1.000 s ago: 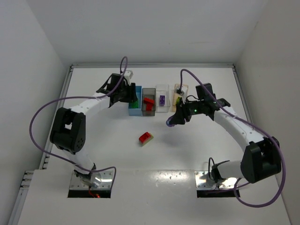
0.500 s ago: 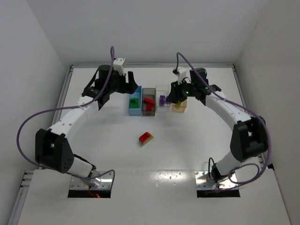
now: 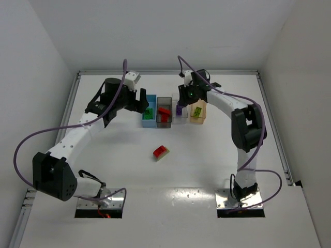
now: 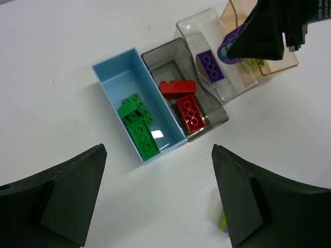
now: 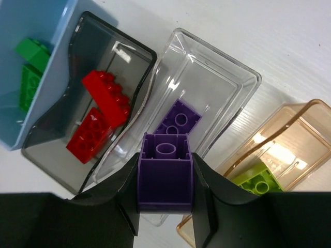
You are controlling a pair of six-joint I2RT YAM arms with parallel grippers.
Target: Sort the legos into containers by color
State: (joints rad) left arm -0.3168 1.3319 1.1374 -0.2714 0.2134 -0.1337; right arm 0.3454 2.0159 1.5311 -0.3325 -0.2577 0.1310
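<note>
Four bins stand in a row: blue (image 3: 149, 118), dark grey (image 3: 164, 118), clear (image 3: 180, 98) and pale orange (image 3: 198, 114). My right gripper (image 5: 165, 206) is shut on a purple brick (image 5: 165, 178) and holds it just above the clear bin (image 5: 207, 77), which has one purple brick (image 5: 178, 120) in it. Green bricks (image 4: 137, 121) lie in the blue bin, red bricks (image 4: 183, 101) in the grey one, and a lime brick (image 5: 256, 181) in the orange one. My left gripper (image 4: 159, 150) is open and empty, above the near end of the blue bin (image 4: 119, 64).
A loose red and lime stack (image 3: 161, 152) lies on the white table in front of the bins, between the two arms. White walls close the table at the back and on both sides.
My right arm carried the purple brick from mid-table back to above the clear bin. My left gripper drew back from the blue bin and rose.
</note>
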